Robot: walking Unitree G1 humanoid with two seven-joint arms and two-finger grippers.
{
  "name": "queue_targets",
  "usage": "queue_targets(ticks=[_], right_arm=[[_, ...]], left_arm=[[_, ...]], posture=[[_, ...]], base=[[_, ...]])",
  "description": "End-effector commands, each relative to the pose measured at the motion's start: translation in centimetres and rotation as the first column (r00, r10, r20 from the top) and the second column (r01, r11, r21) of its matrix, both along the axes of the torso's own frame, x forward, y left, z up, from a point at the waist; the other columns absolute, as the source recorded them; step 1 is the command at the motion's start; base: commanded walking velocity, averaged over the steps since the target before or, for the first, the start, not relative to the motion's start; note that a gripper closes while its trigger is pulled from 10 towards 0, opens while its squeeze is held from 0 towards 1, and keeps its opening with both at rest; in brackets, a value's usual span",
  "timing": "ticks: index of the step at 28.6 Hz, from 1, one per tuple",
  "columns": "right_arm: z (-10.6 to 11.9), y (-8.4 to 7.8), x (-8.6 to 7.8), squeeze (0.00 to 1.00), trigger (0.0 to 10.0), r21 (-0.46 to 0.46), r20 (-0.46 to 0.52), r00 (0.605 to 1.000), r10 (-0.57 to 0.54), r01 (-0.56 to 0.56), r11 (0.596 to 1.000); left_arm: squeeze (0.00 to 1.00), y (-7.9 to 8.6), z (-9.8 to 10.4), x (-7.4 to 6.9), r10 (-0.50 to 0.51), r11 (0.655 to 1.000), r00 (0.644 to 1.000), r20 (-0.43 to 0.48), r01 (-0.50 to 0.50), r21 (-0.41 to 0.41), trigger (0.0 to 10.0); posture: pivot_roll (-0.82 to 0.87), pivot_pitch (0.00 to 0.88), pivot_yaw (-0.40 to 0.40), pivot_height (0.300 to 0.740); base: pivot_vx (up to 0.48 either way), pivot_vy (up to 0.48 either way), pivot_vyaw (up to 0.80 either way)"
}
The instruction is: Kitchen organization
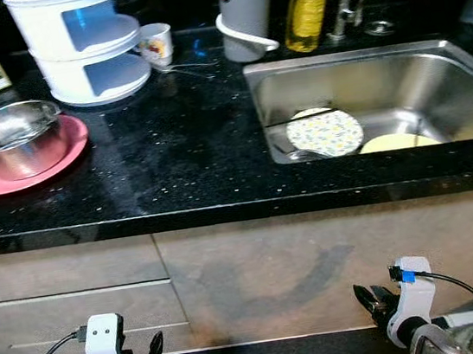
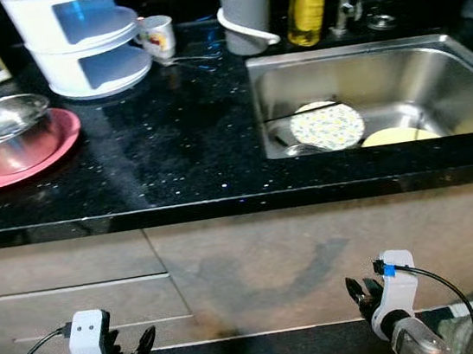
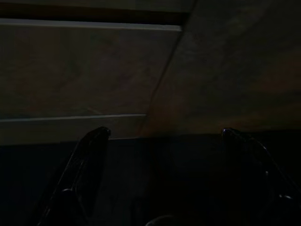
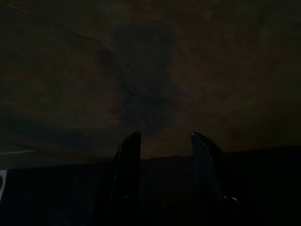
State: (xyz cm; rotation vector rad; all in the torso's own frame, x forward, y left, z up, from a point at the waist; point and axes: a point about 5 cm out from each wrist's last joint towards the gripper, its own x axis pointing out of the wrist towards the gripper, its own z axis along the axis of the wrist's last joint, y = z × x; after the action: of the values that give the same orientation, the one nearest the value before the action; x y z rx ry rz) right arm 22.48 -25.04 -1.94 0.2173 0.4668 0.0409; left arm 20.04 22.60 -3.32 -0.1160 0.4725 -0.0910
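Nearest you, at five o'clock, your right gripper [image 1: 367, 298] hangs low before the beige cabinet front [image 1: 317, 262], its two black fingers parted and empty; at seven o'clock your left gripper [image 1: 151, 352] hangs the same way, fingers spread wide with nothing between them. Above them runs the black speckled stone counter [image 1: 172, 150]. At ten o'clock on it sits a shiny steel bowl [image 1: 13, 136] resting on a flat pink plate [image 1: 71, 146]. At two o'clock the stainless steel sink [image 1: 433, 81] holds a round flower-patterned plate [image 1: 325, 132] and, just beside it, a pale yellow plate [image 1: 393, 142]. Farther back stand a white tiered plastic rack [image 1: 84, 49] at eleven o'clock, a small patterned cup [image 1: 156, 43], a grey cylindrical appliance [image 1: 245, 10] at twelve o'clock and a bottle of yellow oil [image 1: 309, 10].
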Motion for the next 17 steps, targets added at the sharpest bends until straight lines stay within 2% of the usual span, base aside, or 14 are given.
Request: queue_targets(ticks=[1, 17], right_arm=[[-0.2, 0.06, -0.32, 0.0, 10.0, 0.001, -0.01, 1.0, 0.0, 0.0, 1.0], [-0.39, 0.08, -0.52, 0.0, 10.0, 0.001, -0.017, 1.0, 0.011, -0.011, 1.0]], left_arm=[[0.0, 0.25, -0.07, -0.36, 0.011, 1.0, 1.0, -0.005, -0.011, -0.007, 10.0], [0.0, -0.04, 0.07, -0.51, 0.001, 1.0, 1.0, 0.008, -0.001, -0.021, 10.0]], posture=[[0.03, 0.079, -0.041, 0.74], [0.03, 0.057, -0.04, 0.74]], base=[[0.0, 0.0, 0.0], [0.0, 0.0, 0.0]])
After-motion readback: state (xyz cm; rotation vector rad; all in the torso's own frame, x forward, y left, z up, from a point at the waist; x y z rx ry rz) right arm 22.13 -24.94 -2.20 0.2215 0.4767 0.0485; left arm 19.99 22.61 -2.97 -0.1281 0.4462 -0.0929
